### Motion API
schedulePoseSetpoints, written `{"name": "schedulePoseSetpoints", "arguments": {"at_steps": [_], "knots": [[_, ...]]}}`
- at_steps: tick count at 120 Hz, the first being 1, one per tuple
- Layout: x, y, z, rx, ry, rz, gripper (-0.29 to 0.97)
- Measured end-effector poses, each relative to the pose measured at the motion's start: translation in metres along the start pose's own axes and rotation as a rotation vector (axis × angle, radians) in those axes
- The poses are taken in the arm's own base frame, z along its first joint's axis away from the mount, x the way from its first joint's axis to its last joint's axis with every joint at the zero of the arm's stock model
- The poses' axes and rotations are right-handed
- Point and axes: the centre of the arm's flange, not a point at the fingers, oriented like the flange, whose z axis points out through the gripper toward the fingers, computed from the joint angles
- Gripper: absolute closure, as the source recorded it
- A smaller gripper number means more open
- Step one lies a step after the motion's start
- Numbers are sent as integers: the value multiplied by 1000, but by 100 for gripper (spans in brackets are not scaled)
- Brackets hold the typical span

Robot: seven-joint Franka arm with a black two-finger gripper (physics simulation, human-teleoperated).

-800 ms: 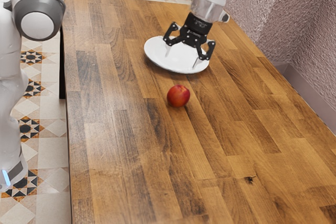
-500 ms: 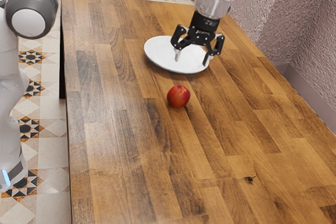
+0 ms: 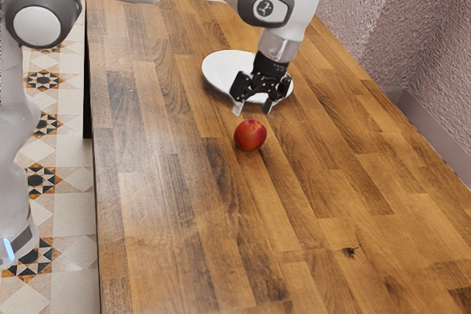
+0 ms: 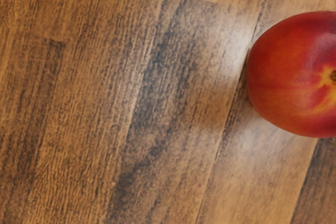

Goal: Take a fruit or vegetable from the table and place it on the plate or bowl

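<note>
Hovering above the fruit [image 3: 250, 134], the gripper [image 3: 251, 110] holds empty fingers [image 3: 236, 108] wide to straddle it, plate [image 3: 221, 71] close behind.

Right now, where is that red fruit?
In the exterior view, the red fruit sits on the wooden table, just below the open claw and apart from the white plate.
</note>
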Motion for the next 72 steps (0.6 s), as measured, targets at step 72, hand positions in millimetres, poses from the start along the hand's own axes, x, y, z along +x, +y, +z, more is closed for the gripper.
{"name": "schedulePoseSetpoints", "arguments": {"at_steps": [72], "knots": [[67,39,52,-30,-40,-175,0]]}}
